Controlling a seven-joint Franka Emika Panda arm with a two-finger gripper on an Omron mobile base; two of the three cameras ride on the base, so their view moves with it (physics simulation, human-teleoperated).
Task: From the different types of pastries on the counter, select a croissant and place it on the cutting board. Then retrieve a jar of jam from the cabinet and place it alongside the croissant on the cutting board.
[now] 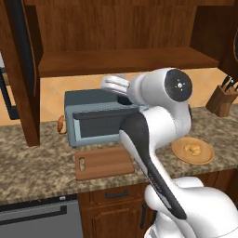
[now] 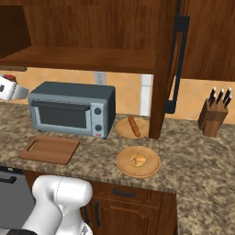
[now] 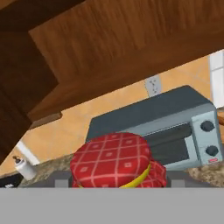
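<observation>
The jar of jam [image 3: 117, 161] sits right at the claw in the hand view, red checked lid up, in front of the toaster oven [image 3: 168, 127]. Whether the fingers grip it I cannot tell; the fingertips are hidden. It looks like glass: rigid, smooth, probably slippery and breakable, fairly weighty for its size, so squeeze the straight sides below the lid. Count: one jar, one cutting board [image 2: 49, 149] lying bare on the counter [image 2: 197, 151], one croissant [image 2: 137, 159] on its round plate [image 2: 153, 169], not on the board, one long loaf [image 2: 134, 125] on a second plate.
</observation>
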